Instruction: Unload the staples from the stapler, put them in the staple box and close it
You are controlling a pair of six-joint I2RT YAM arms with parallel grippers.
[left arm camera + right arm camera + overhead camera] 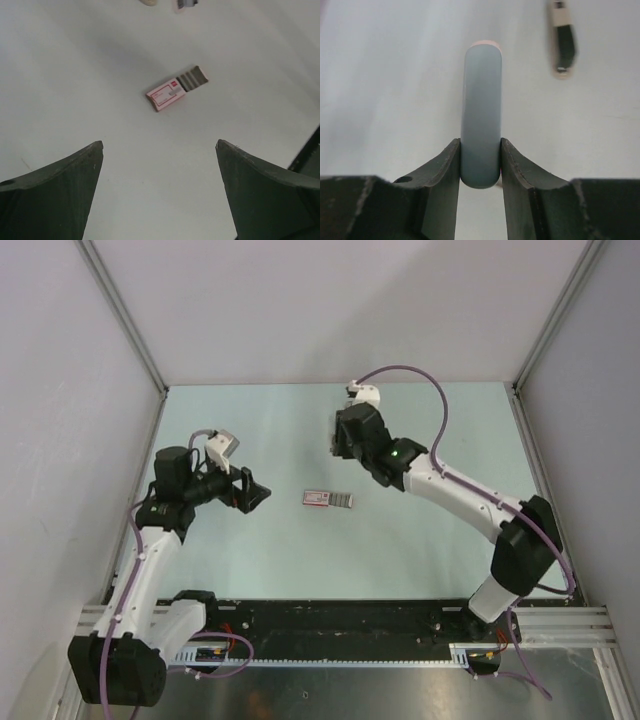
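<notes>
Count: 1 stapler (481, 100), 1 box (167, 94), 1 small beige-and-black piece (563, 45), 2 grippers, both mine. My right gripper (480, 142) is clamped on the stapler. Both fingers press its sides near one end, w/ the pale grey rounded top facing the wrist cam and a beige edge at the far tip. It's lifted off the table (65, 70). From the top cam that grip sits over the far-middle part of the table, beyond the box, and the stapler itself is hidden under my wrist. The small piece lies apart from the stapler, off to the right in the right wrist view; can't tell what it is. My left gripper (160, 144) hangs spread wide w/ nothing btwn the fingers, aimed at the box, well short of it.

Surface: plain pale tabletop, faint green-blue tint from above. Room: pale walls (330, 300) on 3 sides, metal posts (125, 315) at the back corners, black rail (340, 618) along the near edge by my bases.

Containers: just the box, flat, red-and-white label, about mid-table btwn my grippers. A grey ribbed part (194, 77) sticks out of the end away from my left gripper. Contents: can't tell.
</notes>
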